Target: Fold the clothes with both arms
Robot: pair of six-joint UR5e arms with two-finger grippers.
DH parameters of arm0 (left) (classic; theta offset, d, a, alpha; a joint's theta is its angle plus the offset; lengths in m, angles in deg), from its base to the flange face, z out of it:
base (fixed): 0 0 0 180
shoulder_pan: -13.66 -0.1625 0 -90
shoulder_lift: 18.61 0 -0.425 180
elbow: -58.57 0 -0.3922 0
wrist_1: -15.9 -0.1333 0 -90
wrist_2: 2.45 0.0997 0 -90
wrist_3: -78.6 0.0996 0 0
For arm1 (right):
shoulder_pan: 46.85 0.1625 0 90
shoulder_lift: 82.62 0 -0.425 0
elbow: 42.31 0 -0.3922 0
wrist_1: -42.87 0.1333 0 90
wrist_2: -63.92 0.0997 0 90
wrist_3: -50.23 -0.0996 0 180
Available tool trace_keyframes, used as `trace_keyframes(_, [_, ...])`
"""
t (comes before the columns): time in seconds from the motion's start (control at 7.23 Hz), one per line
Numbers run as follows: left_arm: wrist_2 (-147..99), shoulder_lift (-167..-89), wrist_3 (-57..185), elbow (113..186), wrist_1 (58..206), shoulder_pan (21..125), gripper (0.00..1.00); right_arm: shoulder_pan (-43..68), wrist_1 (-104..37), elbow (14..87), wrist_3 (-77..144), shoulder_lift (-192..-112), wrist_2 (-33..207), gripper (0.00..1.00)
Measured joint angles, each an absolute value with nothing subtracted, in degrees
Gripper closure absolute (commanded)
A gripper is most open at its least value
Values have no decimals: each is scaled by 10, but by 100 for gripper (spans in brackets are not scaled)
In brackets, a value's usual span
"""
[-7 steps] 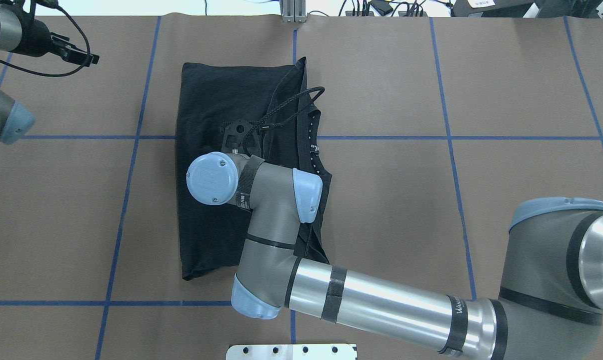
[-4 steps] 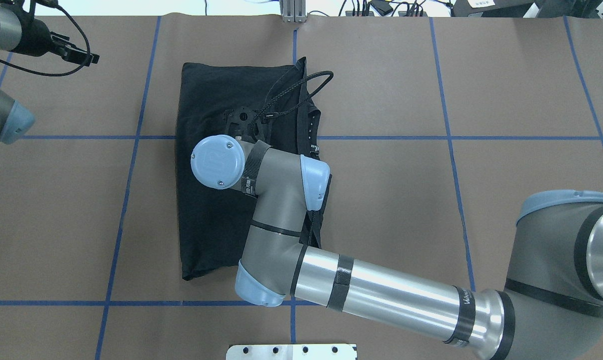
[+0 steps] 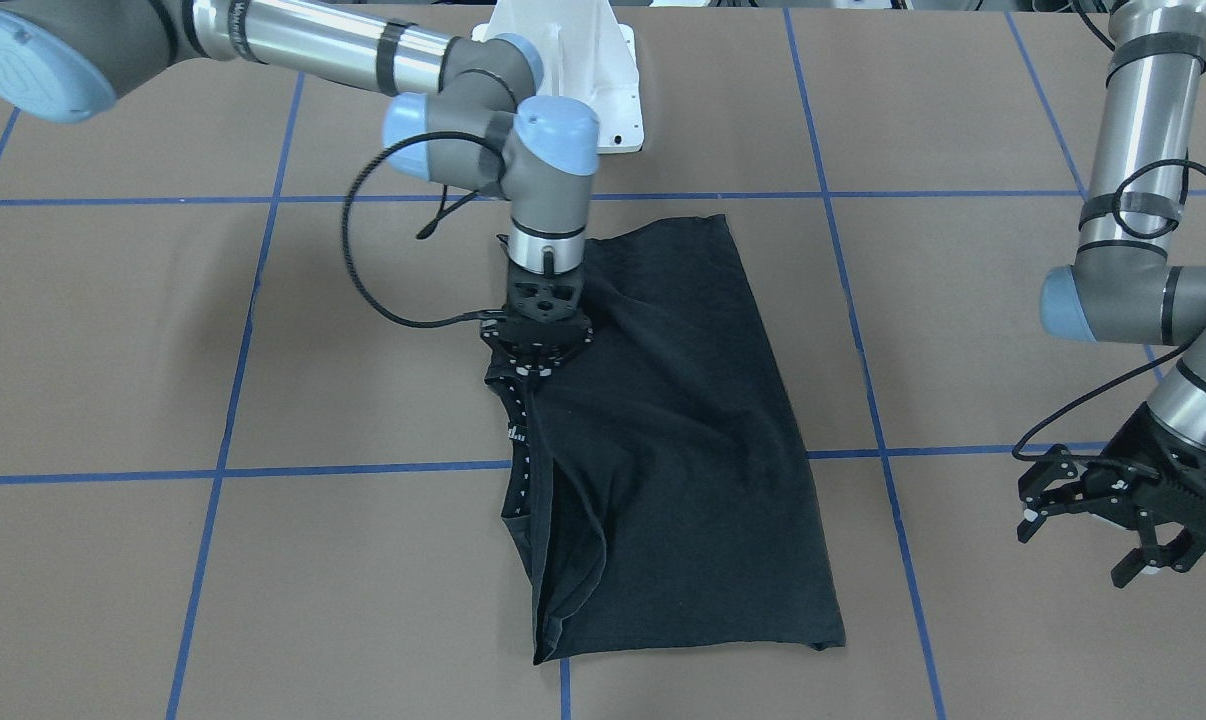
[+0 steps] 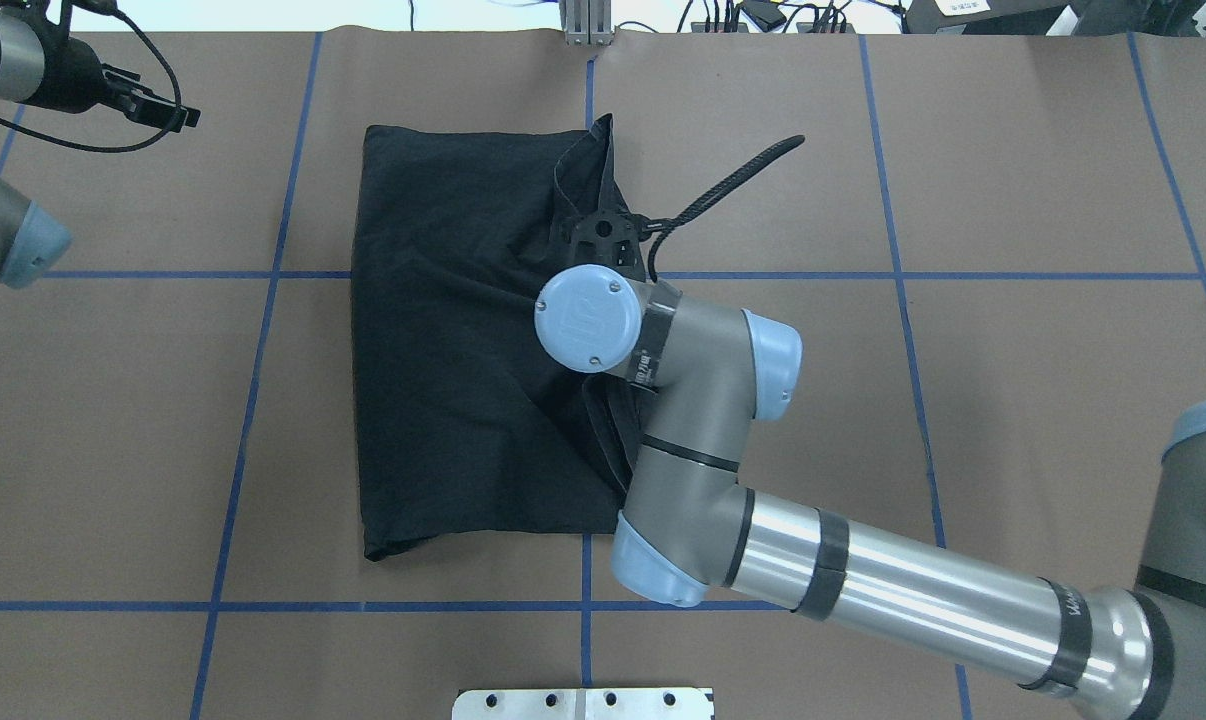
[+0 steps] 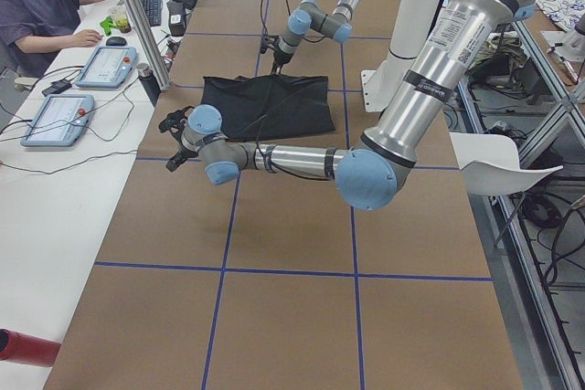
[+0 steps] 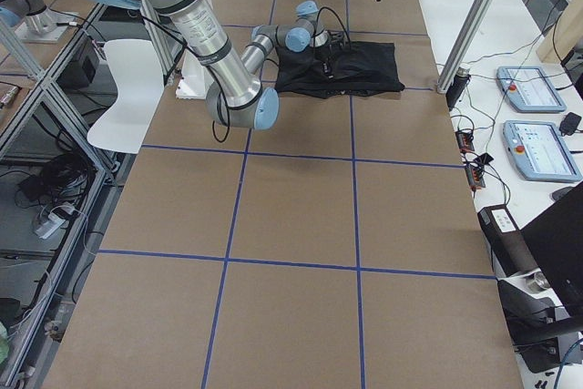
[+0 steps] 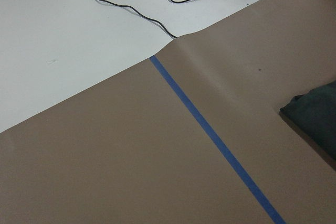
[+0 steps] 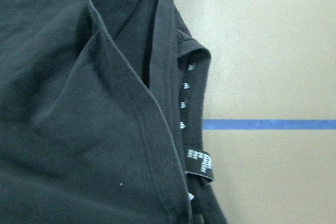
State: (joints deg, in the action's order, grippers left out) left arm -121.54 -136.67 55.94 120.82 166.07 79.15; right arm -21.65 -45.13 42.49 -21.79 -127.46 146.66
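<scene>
The black T-shirt [image 3: 683, 450] lies folded lengthwise on the brown table, plain side up, and also shows in the overhead view [image 4: 443, 400]. Its collar with a white-printed label [image 8: 199, 163] runs along the edge on the robot's right. My right gripper [image 3: 531, 368] slants steeply down at that collar edge and looks shut on the shirt fabric; creases run toward it. No fingers show in the right wrist view. My left gripper [image 3: 1073, 545] is open and empty, off the shirt at the table's far left corner [image 4: 178, 115]. The left wrist view catches only a shirt corner [image 7: 315, 119].
Blue tape lines [image 4: 263, 275] divide the brown table cover. The white pedestal base [image 3: 583, 60] stands at the robot's side. A metal plate [image 4: 583, 703] sits at the near edge. An operator [image 5: 46, 6] and control tablets [image 5: 59, 116] are beyond the far edge.
My right arm has swung from over the shirt's middle to its right collar edge. Fresh creases have appeared across the shirt toward the gripper. The left arm has not moved.
</scene>
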Motion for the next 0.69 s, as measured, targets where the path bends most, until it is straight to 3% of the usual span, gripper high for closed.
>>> trace_keyframes(0.14, [-1215, -1367, 556, 1209, 1661, 791, 0, -221, -452, 457, -217, -1310, 1464, 100])
trace_keyframes(0.28, [-1215, -1367, 555, 1208, 1661, 791, 0, -226, -452, 471, -217, -1328, 1463, 25])
trace_keyframes(0.41, [-1215, -1367, 554, 1208, 1661, 791, 0, -229, -450, 475, -220, -1334, 1461, 0])
trace_keyframes(0.69, [-1215, -1367, 554, 1208, 1661, 789, 0, -227, -449, 489, -225, -1331, 1457, 0])
